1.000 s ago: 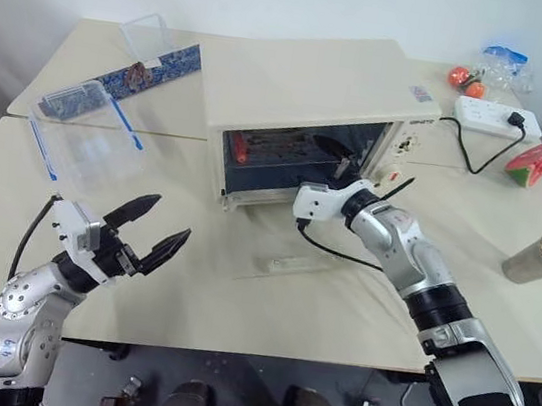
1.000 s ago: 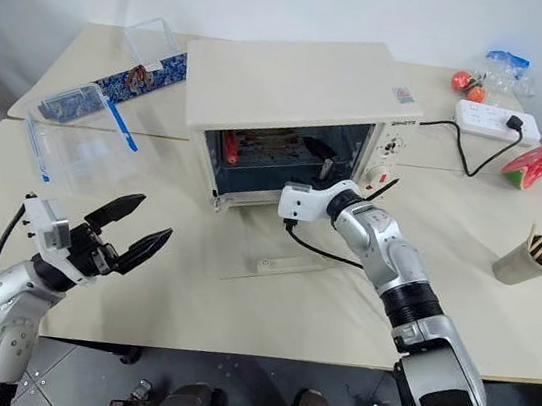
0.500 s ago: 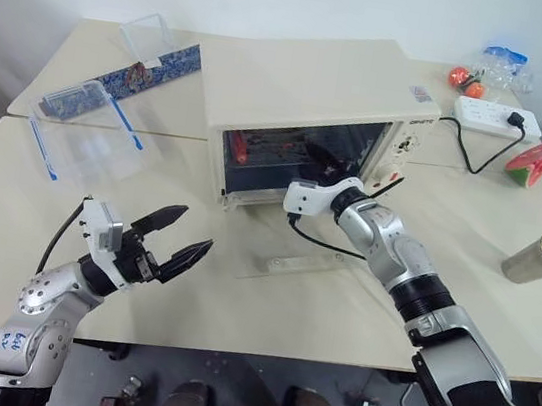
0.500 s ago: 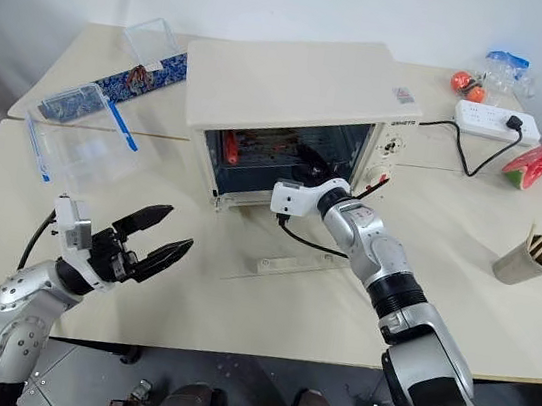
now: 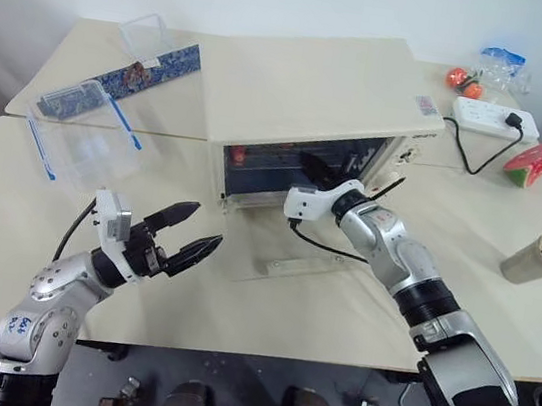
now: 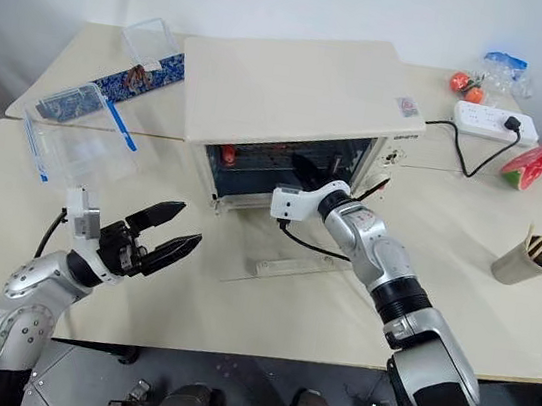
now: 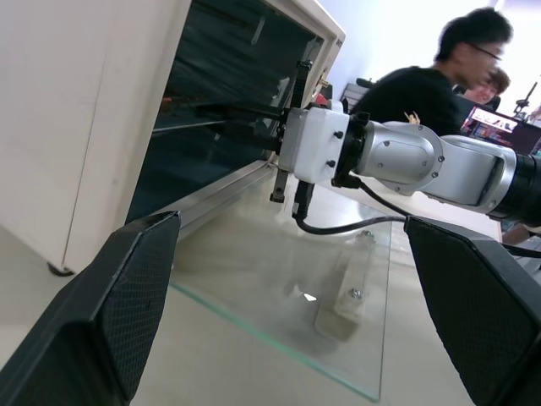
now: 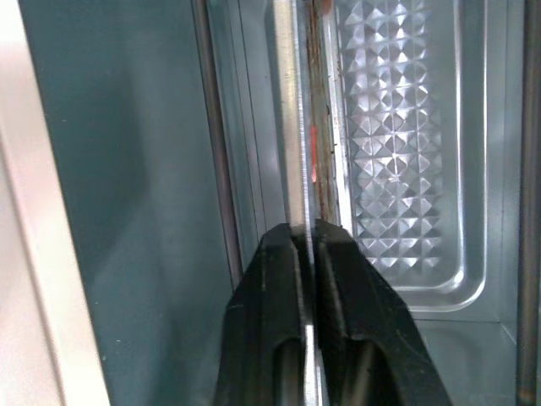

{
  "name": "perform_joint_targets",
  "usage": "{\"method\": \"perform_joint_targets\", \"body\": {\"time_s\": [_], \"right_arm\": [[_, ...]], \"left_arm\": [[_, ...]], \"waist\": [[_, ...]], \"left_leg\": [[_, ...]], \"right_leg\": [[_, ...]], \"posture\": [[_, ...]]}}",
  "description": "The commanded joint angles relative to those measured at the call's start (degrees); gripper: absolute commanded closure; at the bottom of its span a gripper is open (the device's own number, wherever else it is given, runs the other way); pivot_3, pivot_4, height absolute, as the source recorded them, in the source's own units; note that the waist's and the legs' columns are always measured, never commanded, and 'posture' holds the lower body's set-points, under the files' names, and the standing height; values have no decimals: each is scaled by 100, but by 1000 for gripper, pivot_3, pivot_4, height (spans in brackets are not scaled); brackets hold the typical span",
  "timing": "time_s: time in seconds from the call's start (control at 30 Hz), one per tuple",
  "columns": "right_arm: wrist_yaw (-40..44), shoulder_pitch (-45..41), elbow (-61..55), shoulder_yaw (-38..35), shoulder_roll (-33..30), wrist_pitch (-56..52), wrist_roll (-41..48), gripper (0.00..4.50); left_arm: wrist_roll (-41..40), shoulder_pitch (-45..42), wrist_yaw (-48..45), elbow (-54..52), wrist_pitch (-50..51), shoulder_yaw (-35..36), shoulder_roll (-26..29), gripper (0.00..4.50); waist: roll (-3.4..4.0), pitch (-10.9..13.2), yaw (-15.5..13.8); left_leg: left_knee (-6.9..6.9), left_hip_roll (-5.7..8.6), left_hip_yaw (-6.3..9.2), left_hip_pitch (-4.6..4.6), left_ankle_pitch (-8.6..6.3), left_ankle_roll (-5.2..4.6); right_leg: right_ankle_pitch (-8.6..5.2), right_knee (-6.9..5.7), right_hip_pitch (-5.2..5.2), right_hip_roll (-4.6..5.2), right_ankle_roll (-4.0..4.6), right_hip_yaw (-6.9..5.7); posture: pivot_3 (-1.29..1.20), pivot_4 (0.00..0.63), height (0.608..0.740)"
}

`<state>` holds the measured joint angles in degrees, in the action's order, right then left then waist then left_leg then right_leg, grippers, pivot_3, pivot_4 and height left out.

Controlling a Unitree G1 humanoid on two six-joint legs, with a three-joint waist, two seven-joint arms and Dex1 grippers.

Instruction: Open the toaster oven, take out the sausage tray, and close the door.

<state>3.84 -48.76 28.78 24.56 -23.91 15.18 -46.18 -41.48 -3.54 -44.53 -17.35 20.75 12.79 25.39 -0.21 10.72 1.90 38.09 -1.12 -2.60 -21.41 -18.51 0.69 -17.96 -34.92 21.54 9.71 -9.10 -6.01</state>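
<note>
The sausage tray (image 8: 297, 127) is sitting inside the toaster oven (image 6: 296, 96), which is standing on the table (image 6: 496, 326) with its cavity facing the robot. The door (image 6: 289, 256) is already lying fully open, its glass pane flat on the table in front of the oven, so the first step of the task looks finished. The right gripper (image 8: 306, 241) is reaching into the oven mouth, and in the right wrist view its two black fingers are pinching the thin front edge of the tray between them, with the ridged silver metal of the oven interior showing just beyond. The grip appears to be made, but the tray is not yet drawn out: it is resting on its rack level, and a red-orange end of the sausage (image 6: 229, 156) is showing at the left side of the cavity. The left gripper (image 6: 168, 229) is hovering above the table to the left of the open door, fingers spread wide and holding nothing, well apart from the oven. What is left, judging from this, is pulling the tray out, setting it down and swinging the door back up.
</note>
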Motion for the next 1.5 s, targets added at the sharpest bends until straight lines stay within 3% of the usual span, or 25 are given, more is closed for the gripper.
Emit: {"method": "perform_joint_targets", "body": {"time_s": [0.03, 0.37, 0.93, 1.27, 1.5], "right_arm": [[179, -2, -500, -106, -56, 127, 221, 4456], [566, 68, -870, -179, -180, 62, 290, 4456], [1210, 1292, -2538, -535, -647, -326, 399, 4456], [1409, 2339, -3404, -983, -1174, -273, 531, 4456], [1348, 3208, -4064, -1376, -1436, -143, 599, 4456]], "left_arm": [[20, -182, -35, 36, -78, -98, -64, 0], [232, -719, -117, 471, -225, -365, -237, 0], [156, -590, -399, 703, -299, -44, -99, 0], [24, -430, -403, 766, -159, 269, 85, 0], [-87, -278, -465, 682, 119, 289, 213, 0]], "waist": [[0, 0, 0], [-1, 1, 22], [-2, 1, -30], [-2, 1, -63], [-4, 1, -250]], "left_leg": [[-1, 0, 0, -1, 0, 0], [-4, -1, -2, -2, 0, 0], [-1, -1, -2, -3, 0, 0], [1, -1, -1, -4, 0, 0], [4, 2, 2, -10, -3, -1]], "right_leg": [[0, 2, 0, 0, 0, -1], [0, 4, 3, -3, 0, -1], [0, 7, 2, -3, 0, -2], [0, 7, 0, -3, 0, -2], [0, 22, -5, -3, 0, -4]], "posture": [[0, 150, 740], [0, 150, 740], [0, 150, 740], [0, 150, 740], [0, 150, 740]]}}
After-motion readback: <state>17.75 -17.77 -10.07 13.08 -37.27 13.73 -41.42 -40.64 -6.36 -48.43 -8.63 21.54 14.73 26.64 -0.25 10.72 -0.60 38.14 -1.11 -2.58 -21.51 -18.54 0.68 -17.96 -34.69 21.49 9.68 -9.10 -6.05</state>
